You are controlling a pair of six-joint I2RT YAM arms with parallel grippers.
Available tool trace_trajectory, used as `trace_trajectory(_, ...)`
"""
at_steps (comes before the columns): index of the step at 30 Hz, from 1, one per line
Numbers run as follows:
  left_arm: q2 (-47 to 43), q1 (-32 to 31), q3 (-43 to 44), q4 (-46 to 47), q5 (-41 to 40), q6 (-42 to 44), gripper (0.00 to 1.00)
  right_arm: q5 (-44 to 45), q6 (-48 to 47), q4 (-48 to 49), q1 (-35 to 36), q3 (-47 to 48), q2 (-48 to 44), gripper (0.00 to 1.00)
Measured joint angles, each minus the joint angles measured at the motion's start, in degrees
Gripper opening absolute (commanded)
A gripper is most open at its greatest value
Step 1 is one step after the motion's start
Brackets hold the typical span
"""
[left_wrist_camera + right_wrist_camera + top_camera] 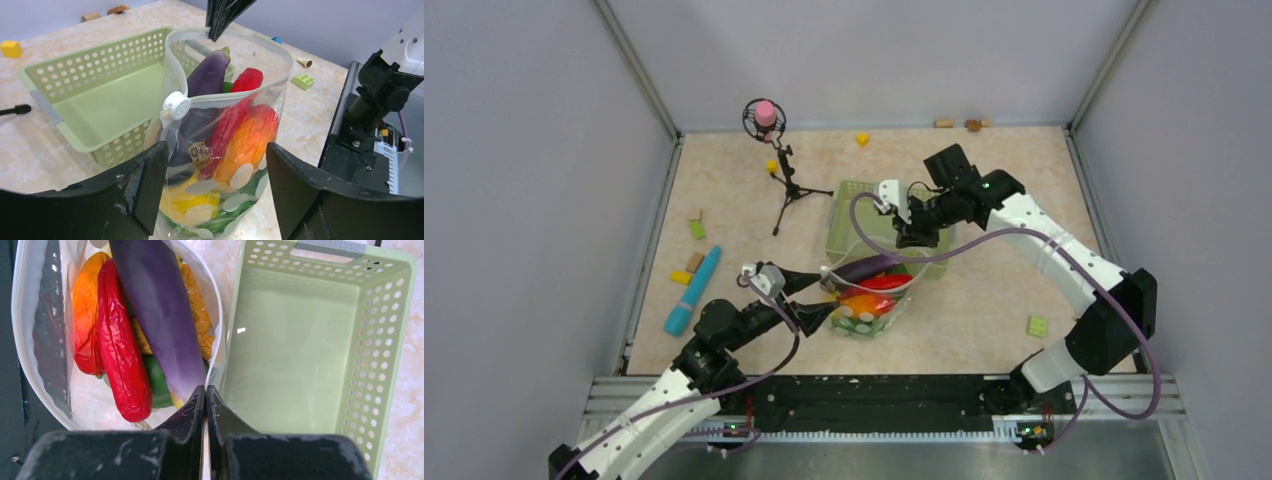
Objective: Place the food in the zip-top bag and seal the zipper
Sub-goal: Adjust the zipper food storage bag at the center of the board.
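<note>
Left wrist: gold label (pixel 200 153) on zip-top bag (pixel 241 176) unreadable; L claw (pixel 216 146) wide astride it; R claw (pixel 216 31) tight on rim (pixel 283 56)

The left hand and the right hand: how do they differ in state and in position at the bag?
The left hand is open, while the right hand is shut. The left hand straddles the lower part of the bag; the right hand pinches the bag's top rim. The left hand points at the bag from the side, the right hand points down from above. Both are at the same bag.
</note>
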Motion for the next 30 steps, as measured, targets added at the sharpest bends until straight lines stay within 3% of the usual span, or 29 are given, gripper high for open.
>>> trace_trajectory(17, 4.68, 3.37, -1.44, 9.35, -1.18, 4.02, 0.73, -0.17, -4.00, -4.83, -0.02, 0.09, 0.94, 0.00)
trace_trajectory(25, 13.05, 6.78, -1.46, 15.74, 7.76, 4.46, 0.70, 0.26, -3.98, -5.11, -0.02, 0.09, 0.92, 0.00)
trace_trajectory(30, 17.62, 8.37, -1.46, 19.85, 13.73, 4.02, 0.60, 0.37, -4.00, -5.16, -0.02, 0.09, 0.92, 0.00)
